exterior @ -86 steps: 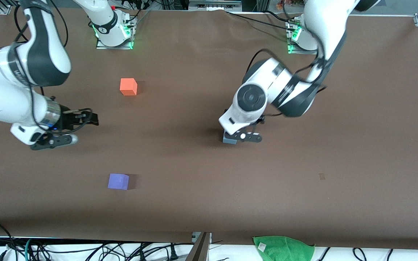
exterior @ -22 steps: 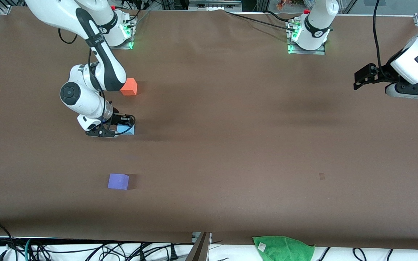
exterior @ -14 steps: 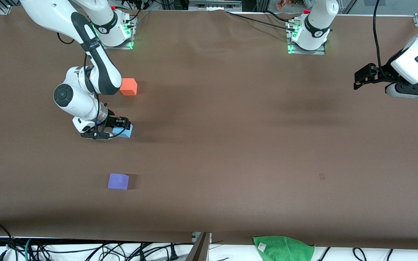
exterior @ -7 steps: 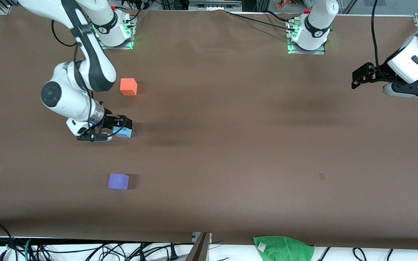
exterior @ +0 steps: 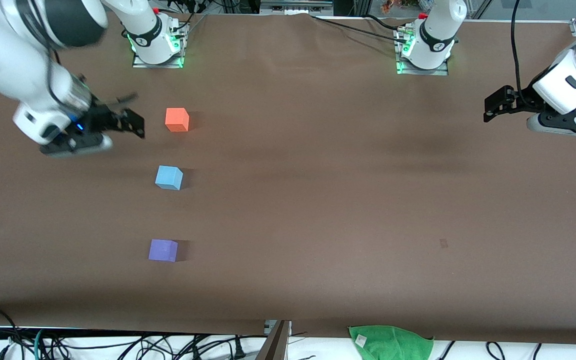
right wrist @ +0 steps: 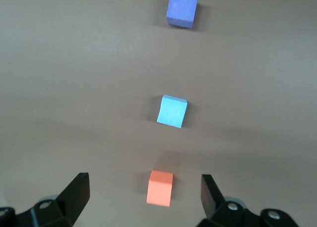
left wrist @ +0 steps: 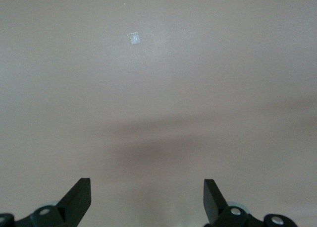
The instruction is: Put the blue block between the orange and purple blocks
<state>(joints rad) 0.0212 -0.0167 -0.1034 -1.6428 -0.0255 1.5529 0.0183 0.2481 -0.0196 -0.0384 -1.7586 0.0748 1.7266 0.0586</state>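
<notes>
The right claw [exterior: 130, 120] is up in the air over bare counter [exterior: 318, 210] toward the right arm's end, beside the orange block [exterior: 177, 119], with its fingers [right wrist: 77, 192] spread apart and nothing between them. Half a second earlier this claw was low at the blue block [exterior: 169, 177], fingers around it; it has since let go and lifted away, and the block now stands alone and flat on the counter. This reads as the release step finished and the arm retreating. The blue block lies nearer to the front camera than the claw and clear of it, roughly midway on the line from the orange block to the purple block [exterior: 163, 250], which is nearest the front camera of the three. The right wrist view confirms the row: orange block [right wrist: 160, 188], blue block [right wrist: 172, 111], purple block [right wrist: 182, 7], well apart and nearly in line, the blue one turned slightly. The placement the task asks for therefore appears achieved. The left claw [exterior: 493, 103] waits, spread and empty, above the counter at the left arm's end; a green cloth [exterior: 390, 342] lies at the counter's near edge.
</notes>
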